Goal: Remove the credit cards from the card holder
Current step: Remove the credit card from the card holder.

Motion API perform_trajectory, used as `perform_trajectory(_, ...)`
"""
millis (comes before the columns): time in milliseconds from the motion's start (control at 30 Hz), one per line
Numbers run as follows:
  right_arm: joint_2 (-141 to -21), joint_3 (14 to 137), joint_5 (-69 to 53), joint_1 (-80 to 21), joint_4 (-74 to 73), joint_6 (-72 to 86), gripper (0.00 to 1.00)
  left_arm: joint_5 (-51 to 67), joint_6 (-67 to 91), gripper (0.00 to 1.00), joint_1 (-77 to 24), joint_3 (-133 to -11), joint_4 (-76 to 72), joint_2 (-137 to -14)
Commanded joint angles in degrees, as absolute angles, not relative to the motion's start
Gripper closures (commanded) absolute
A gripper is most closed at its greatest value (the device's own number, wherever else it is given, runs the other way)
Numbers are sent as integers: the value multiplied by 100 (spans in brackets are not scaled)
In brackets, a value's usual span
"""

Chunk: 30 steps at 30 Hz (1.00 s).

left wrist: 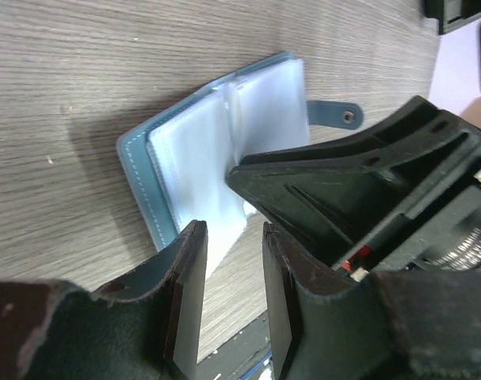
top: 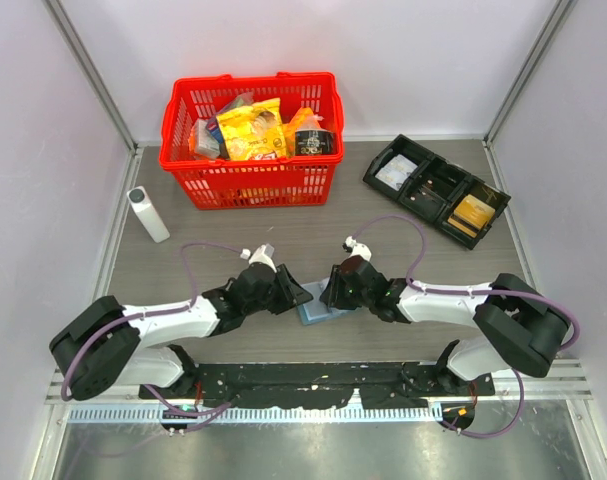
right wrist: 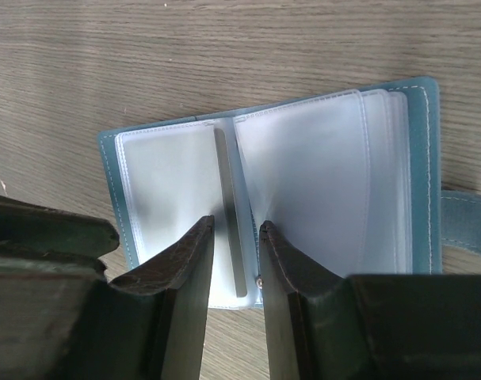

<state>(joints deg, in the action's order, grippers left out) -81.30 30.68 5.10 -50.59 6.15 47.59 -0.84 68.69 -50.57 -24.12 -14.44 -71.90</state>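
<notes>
The small flat blue folding card holder (top: 314, 316) lies open on the grey wood-grain table (top: 223, 225), low in the middle of the overhead view, where both arms meet over it. The black two-finger left gripper (left wrist: 232, 305) hangs at the lower edge of its pages with its jaws apart, pale page and table showing through the gap and nothing pinched. The black right gripper (right wrist: 236, 301) also has its jaws apart, straddling a thin grey strip (right wrist: 227, 198) along the spine. The gap looks wider than the strip, so no grip on it shows. The clear, frosted plastic sleeves (right wrist: 311, 182) fanned to either side look empty from both wrist views, and the blue snap strap (left wrist: 334, 113) trails loose toward the right of the left wrist view. In the upper right of the overhead view, a black compartment tray (top: 413, 160) holds flat tan-gold rectangles that look like the credit cards (top: 473, 211). The step in hand seems to be leafing through the sleeves to find any card left inside. The next move calls for one gripper pinning the cover flat while the other turns a single page or reaches into a sleeve mouth, working gently since the film is slippery and the holder is light enough to slide or fold shut
</notes>
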Motion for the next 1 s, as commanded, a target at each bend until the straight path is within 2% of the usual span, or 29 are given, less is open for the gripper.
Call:
perform_trajectory(0,-8025,3006,808,-5089,334,4773,65,-272,6855,62,-5080,-2698,-1134,-7444)
perform_trajectory(333,-7322,3181,1380,-5080,-325,4324,65,-334,6855,62,-5080,-2733,-958,-7488)
perform_trajectory(567,-7479,3076,1266,-4782,-387,4262,67,-316,6864,62,-5089,-2856,-897,-7567)
perform_trajectory(733,-7585,3006,1116,-4737,-387,4359,72,-220,6891,62,-5089,-2953,-905,-7717)
perform_trajectory(967,-7629,2927,1107,-4720,-387,4403,73,-193,6908,62,-5115,-3085,-800,-7866)
